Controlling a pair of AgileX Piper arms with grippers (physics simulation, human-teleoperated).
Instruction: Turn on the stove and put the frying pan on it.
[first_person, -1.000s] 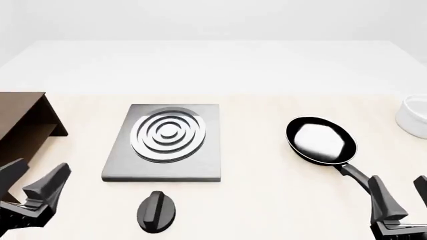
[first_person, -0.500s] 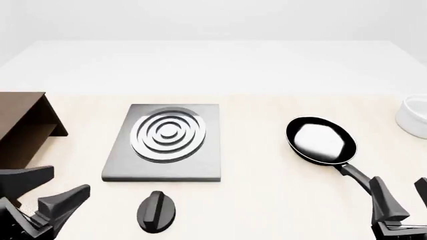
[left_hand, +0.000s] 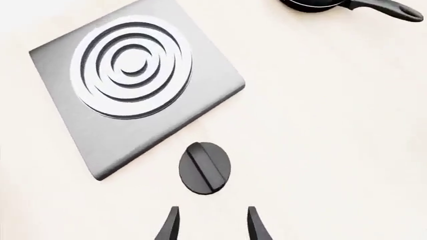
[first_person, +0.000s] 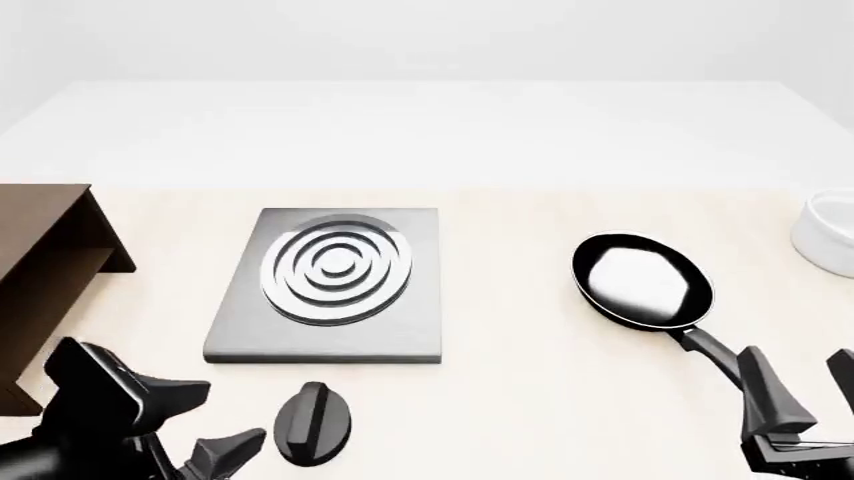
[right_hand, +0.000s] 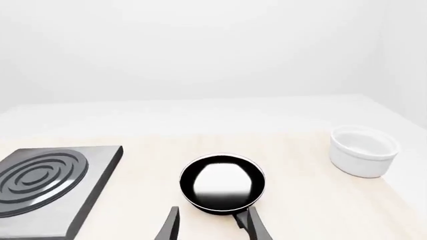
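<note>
Left wrist view: left gripper (left_hand: 210, 225), fingers open, faces knob (left_hand: 205, 167) at stove's (first_person: 334, 275) 6 o'clock; next, grip and twist. Right gripper (right_hand: 212, 225) open in front of frying pan (right_hand: 222, 183).

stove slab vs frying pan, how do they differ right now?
Shape: the stove is a flat rectangular slab; the frying pan is round with a long handle.
Colour: the stove is grey with silver concentric rings; the frying pan is glossy black.
Place: the stove lies left of centre in the front view, the frying pan to its right, near the right end effector.
Shared: both rest on the table, apart from each other.
</note>
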